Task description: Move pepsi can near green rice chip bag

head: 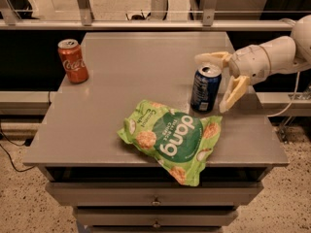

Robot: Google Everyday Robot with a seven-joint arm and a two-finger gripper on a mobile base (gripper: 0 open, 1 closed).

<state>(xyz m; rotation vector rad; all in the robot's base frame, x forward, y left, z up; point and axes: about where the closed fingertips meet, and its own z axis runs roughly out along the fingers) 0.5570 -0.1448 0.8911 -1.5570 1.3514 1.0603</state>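
Observation:
The pepsi can (205,88), dark blue with a silver top, stands upright on the grey table (121,81), right of centre. Its base is just behind the top right corner of the green rice chip bag (171,137), which lies flat near the front edge and overhangs it a little. My gripper (216,82) comes in from the right and is open. One finger (210,58) is behind the can's top and the other (233,92) is to the can's right, apart from it. The can stands free between them.
A red Coca-Cola can (73,60) stands at the table's back left. A rail with posts (146,21) runs behind the table. Drawers (155,198) are below the front edge. A cable hangs at the right.

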